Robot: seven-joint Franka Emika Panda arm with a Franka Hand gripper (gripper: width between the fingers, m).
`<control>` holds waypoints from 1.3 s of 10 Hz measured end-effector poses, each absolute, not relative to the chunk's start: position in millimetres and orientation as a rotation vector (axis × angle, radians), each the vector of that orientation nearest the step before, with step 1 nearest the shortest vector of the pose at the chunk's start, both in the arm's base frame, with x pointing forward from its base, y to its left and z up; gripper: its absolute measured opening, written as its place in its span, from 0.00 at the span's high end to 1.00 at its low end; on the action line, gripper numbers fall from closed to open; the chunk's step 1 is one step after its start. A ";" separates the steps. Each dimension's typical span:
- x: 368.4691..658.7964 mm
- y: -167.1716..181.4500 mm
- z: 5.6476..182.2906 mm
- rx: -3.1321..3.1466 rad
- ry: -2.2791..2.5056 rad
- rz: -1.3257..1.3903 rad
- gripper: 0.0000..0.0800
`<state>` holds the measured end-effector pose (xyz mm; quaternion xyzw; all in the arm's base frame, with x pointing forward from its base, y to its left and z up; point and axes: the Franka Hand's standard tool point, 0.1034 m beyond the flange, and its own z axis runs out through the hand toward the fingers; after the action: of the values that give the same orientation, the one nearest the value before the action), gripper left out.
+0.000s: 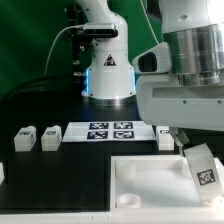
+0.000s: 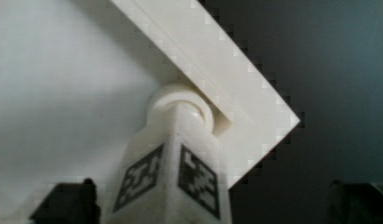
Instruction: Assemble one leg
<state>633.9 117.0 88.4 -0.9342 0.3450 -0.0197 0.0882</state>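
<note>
A white leg with black-and-white tags stands with its rounded end in a corner socket of the large white square piece. My gripper straddles the leg. Its dark fingers stand apart from the leg on both sides, so it is open. In the exterior view the leg leans at the right corner of the square piece, under the arm. The fingers are mostly hidden there by the leg.
The marker board lies behind the square piece. Two loose legs lie to the exterior view's left of it, and another to its right. The robot base stands at the back.
</note>
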 end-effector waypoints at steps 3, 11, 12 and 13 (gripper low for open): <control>633.9 110.6 86.0 -2.926 0.550 -0.123 0.19; 649.1 90.3 85.3 -2.980 0.160 -0.139 0.19; 651.2 92.0 81.7 -2.978 0.177 -0.119 0.19; 650.3 93.1 79.0 -2.977 0.192 -0.101 0.19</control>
<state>650.3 93.1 79.0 -0.9943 0.0643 -0.0337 0.0784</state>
